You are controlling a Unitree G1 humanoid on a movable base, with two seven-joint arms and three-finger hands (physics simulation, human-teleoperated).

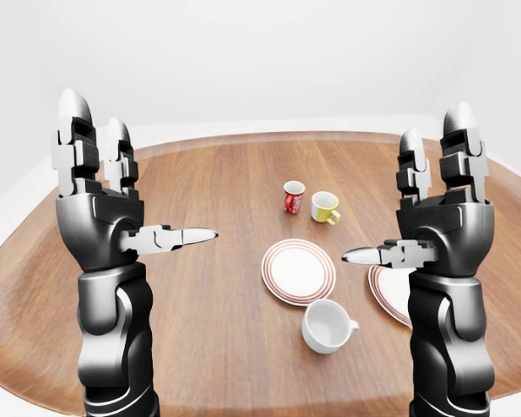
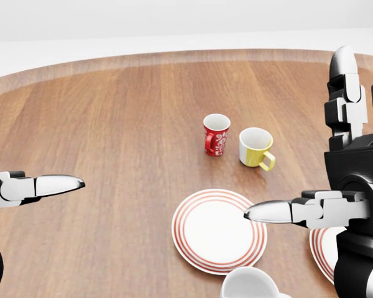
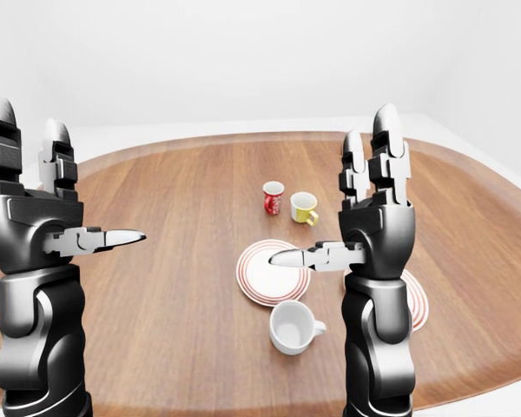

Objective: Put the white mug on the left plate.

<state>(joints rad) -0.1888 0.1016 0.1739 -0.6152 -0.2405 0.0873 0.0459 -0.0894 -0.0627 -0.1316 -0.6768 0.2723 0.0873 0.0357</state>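
Observation:
The white mug (image 1: 327, 326) stands upright on the wooden table (image 1: 210, 287), empty, its handle pointing right. It sits just below the left plate (image 1: 299, 271), a white plate with red rings, close to the rim but off it. In the head view only the mug's rim (image 2: 252, 287) shows at the bottom edge. My left hand (image 1: 126, 187) is raised at the left, open, fingers up and thumb pointing right. My right hand (image 1: 412, 178) is raised at the right, also open, above the right plate (image 1: 389, 291). Neither hand touches anything.
A red patterned mug (image 2: 216, 134) and a yellow mug (image 2: 256, 148) stand side by side above the left plate. My right forearm (image 1: 447, 347) covers part of the right plate. The table's curved edge runs along the top and the left.

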